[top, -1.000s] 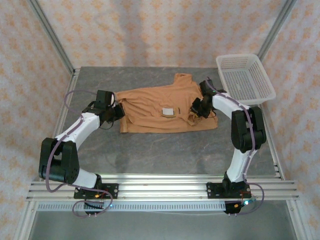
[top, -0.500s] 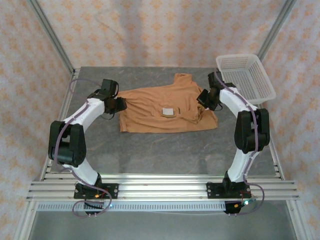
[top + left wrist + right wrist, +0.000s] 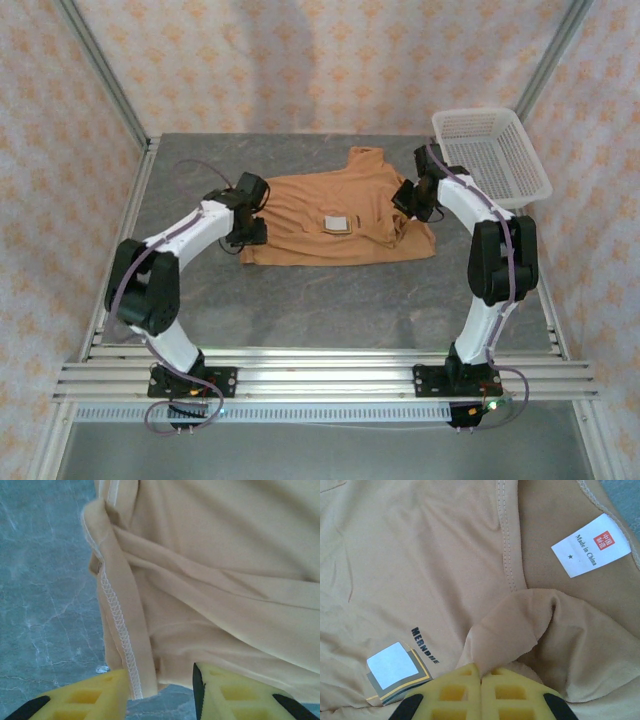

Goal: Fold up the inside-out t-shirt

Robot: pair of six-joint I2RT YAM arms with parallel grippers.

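though the right gripper (image 3: 481,674) has its yellow pads pressed flat together, the pinch itself is hidden behind them; a peak of cloth puckers up right into the tips, so it reads as clamped on the inside-out t-shirt (image 3: 330,212). the left gripper (image 3: 160,695) is cut off at the bottom of its wrist view, its two ribbed yellow fingers (image 3: 235,695) standing apart with a hem hanging into the gap, not squeezed. from above, the caramel shirt lies mostly flat near the middle of the grey, marble-veined table (image 3: 300,300), its right side bunched under the right gripper (image 3: 405,203) and its left edge beside the left gripper (image 3: 254,230). the fabric is soft and matte, with shallow creases, and a white overlock seam (image 3: 117,620) runs along the rolled hem. a white label (image 3: 590,545) reads "made in china"; the lettering by a square white patch (image 3: 395,672) is hard to make out. a white plastic mesh basket (image 3: 490,155) sits at the far right corner.
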